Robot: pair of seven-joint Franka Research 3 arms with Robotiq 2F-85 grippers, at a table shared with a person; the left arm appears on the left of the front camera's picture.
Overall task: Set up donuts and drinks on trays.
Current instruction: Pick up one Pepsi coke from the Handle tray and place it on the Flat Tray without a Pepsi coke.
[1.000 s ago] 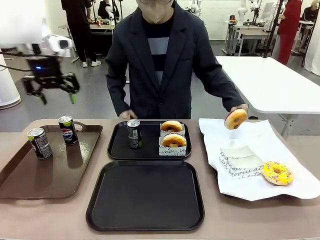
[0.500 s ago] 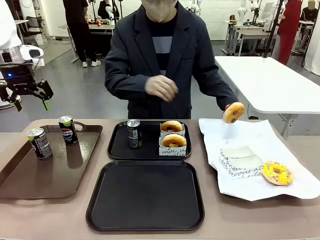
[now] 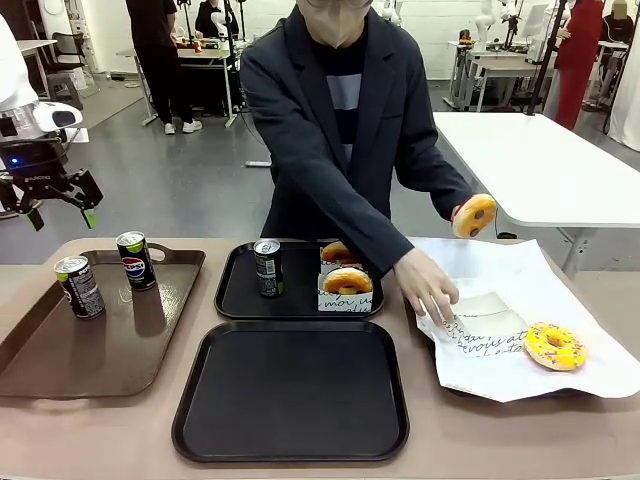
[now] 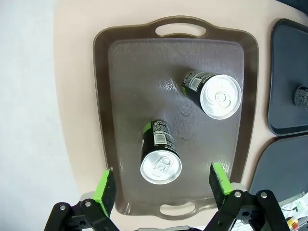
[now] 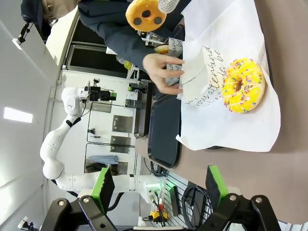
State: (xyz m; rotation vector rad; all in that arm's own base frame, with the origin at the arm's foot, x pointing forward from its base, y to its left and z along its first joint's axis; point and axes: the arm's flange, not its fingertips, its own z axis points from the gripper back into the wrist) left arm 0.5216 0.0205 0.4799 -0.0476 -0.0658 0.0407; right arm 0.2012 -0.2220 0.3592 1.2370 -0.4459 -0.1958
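My left gripper (image 3: 62, 217) hangs open above the far left corner of the brown tray; in the left wrist view its open gripper (image 4: 162, 183) looks down on a dark green-marked can (image 4: 161, 153). Another can (image 3: 267, 268) and two sleeved donuts (image 3: 347, 282) stand on the far black tray (image 3: 238, 296). The near black tray (image 3: 290, 390) is bare. The person holds a donut (image 3: 472, 215) in one hand and touches a paper sleeve (image 3: 482, 322) with the other. A yellow donut (image 5: 243, 85) lies on white paper beyond my open right gripper (image 5: 160, 185).
The brown handled tray (image 3: 60, 350) at the left carries a dark can (image 3: 78, 287) and a Pepsi can (image 3: 135, 260). White paper (image 3: 590, 300) covers the table's right side. The person's arm (image 3: 340, 200) reaches across the far tray.
My left gripper has moved left, away from the table's middle, still open. The person's free hand left the far tray and came down on the paper sleeve.
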